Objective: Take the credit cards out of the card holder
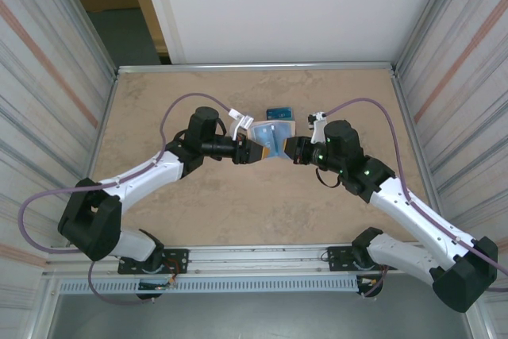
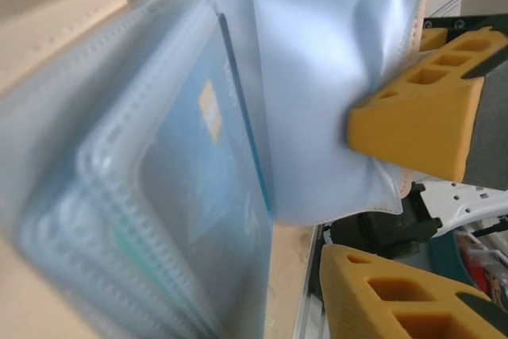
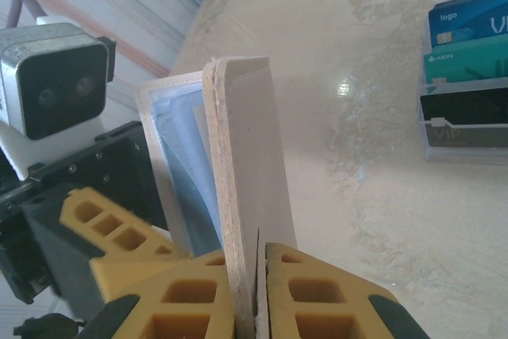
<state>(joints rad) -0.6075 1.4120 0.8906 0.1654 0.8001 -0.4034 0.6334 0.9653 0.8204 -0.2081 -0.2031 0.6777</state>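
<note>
– At the centre of the top view, what is held above the table (image 1: 238,212)?

– A beige card holder (image 1: 268,147) is held open between the two arms. Its cover is pinched flat by the right hand (image 3: 255,258). The left hand (image 2: 341,196) is spread, with one finger (image 2: 413,117) pressed against a clear sleeve (image 2: 325,77).

– How is this step best done?

– Probably the cover should be clamped steady while the left fingers are closed on a card edge alone, not on plastic, and the card is drawn straight along its pocket.

– What can be counted?

– One blue credit card (image 2: 202,172) is seen sleeved, left of centre in the left wrist view. A teal edge behind it can be seen. At the upper right of the right wrist view, a blue card (image 3: 468,21), a teal card (image 3: 468,61) and a dark card (image 3: 468,113) are stood in one clear stand (image 3: 468,152).
</note>
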